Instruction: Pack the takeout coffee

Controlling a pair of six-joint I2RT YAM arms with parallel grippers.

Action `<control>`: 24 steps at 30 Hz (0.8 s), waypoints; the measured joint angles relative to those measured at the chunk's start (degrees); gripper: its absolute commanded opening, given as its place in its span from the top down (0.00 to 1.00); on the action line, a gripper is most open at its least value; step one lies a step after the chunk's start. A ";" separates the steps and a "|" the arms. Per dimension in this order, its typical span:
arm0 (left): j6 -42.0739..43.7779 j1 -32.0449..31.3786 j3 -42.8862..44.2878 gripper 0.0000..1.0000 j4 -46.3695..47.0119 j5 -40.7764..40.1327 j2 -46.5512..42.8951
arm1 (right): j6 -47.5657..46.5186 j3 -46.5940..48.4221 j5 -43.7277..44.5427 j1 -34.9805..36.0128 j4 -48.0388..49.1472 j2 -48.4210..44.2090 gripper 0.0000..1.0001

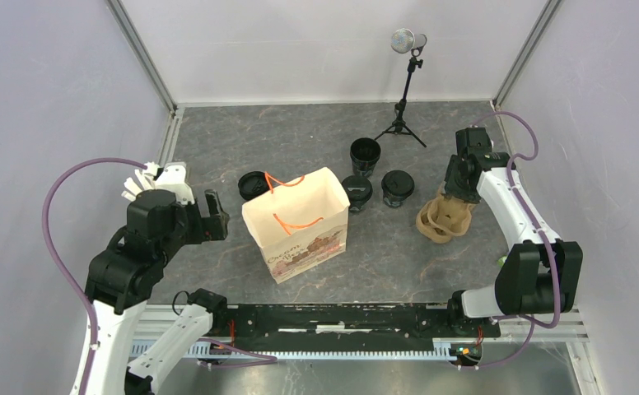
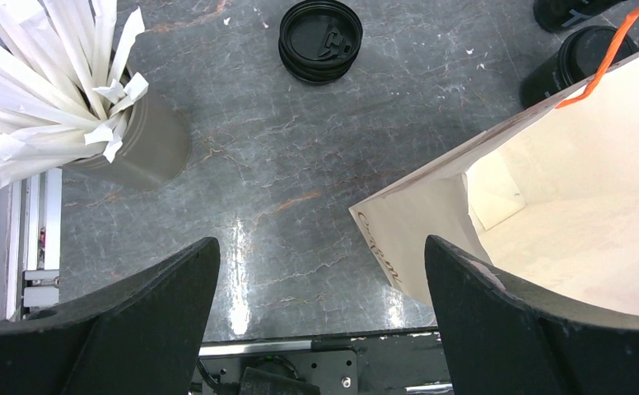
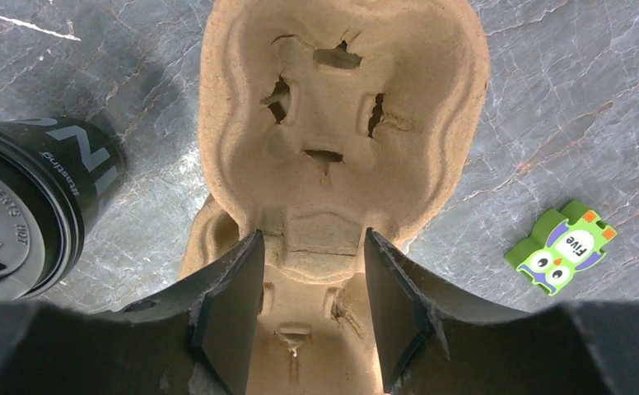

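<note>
- At 9 o'clock of the paper bag [image 1: 300, 222], left gripper [image 2: 320, 247] gaping wide, empty; risks clipping the rim and tipping it on a low swing.
- At 3 o'clock, right gripper [image 3: 312, 239] half-closed astride the near end of the upper carrier; firm hold or not, cannot tell; risks dragging it sideways.
- At 1 o'clock, outside the bag: coffee cups [image 1: 398, 188], crowded together.
- Toward 12, open table [image 1: 316, 132] up to the tripod [image 1: 403, 107].

Light: bright, even, from overhead.
Glare: pale streaks on the dark grey marbled desk [image 2: 242, 247] in the left wrist view.
Shadows: soft and faint, close under the brown moulded-pulp cup carriers [image 3: 341, 107].
Focus: carriers crisp; black fingers [image 3: 230, 313] of the right hand [image 3: 312, 234] slightly soft near the lens.
Exposure: inside of the beige paper bag [image 2: 580, 214] nearly washed out.
</note>
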 measured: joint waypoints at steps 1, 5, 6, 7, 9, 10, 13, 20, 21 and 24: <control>0.00 0.00 0.15 0.00 -0.09 0.00 0.00 | 0.26 0.00 0.02 -0.02 0.02 0.00 0.43; 0.00 0.00 0.52 0.00 -0.52 -0.11 -0.04 | 1.03 0.00 -0.02 -0.35 0.02 0.00 0.44; 0.00 0.00 0.52 0.00 -0.68 -0.13 -0.04 | 1.18 0.00 -0.02 -0.48 0.02 0.00 0.44; 0.00 0.00 0.52 0.00 -0.81 -0.17 -0.04 | 1.29 0.00 -0.02 -0.66 0.02 -0.02 0.45; 0.00 0.00 0.52 0.00 -1.01 -0.20 -0.04 | 1.42 0.00 -0.15 -0.81 0.09 -0.02 0.46; 0.00 0.00 0.52 0.00 -1.09 -0.22 -0.04 | 1.46 0.00 -0.24 -0.81 0.20 -0.02 0.47; 0.00 0.00 0.52 0.00 -1.14 -0.24 -0.04 | 1.70 0.00 -0.52 -0.81 0.48 -0.04 0.48; 0.00 0.00 0.52 0.00 -1.14 -0.22 -0.04 | 2.51 0.00 -1.31 -2.40 1.07 -0.04 0.48; 0.00 0.00 0.52 0.00 -1.14 -0.24 -0.04 | 2.80 0.00 -1.31 -2.60 1.07 -0.04 0.48; 0.00 0.00 0.52 0.00 -1.14 -0.22 -0.02 | 4.17 -0.74 -1.53 -2.80 1.73 -0.31 0.49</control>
